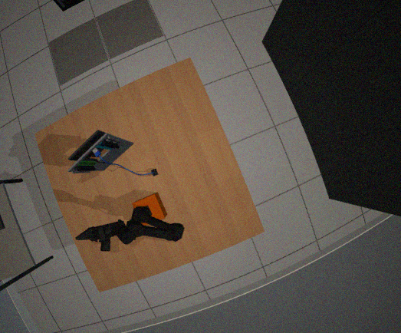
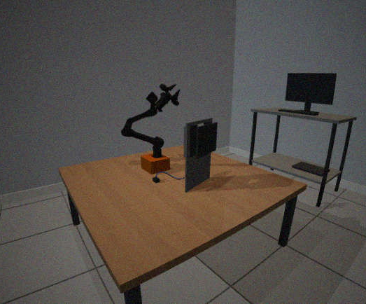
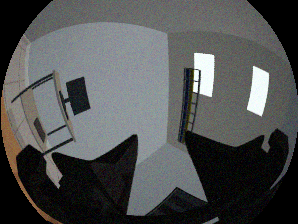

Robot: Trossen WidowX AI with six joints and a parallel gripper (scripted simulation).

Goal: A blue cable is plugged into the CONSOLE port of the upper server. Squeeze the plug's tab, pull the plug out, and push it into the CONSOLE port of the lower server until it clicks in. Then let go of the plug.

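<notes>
Top view: the blue plug sits at the rack, left of the middle. Low in that frame, the gripper is partly open and holds nothing. If the arm swings over too low, it could snag the cable or bump the rack.

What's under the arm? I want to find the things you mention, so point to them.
An orange block (image 1: pixel 158 202) (image 2: pixel 155 164), resting on the wooden table (image 1: pixel 193 161) (image 2: pixel 176 217). The arm's base hides part of the block's top.
</notes>
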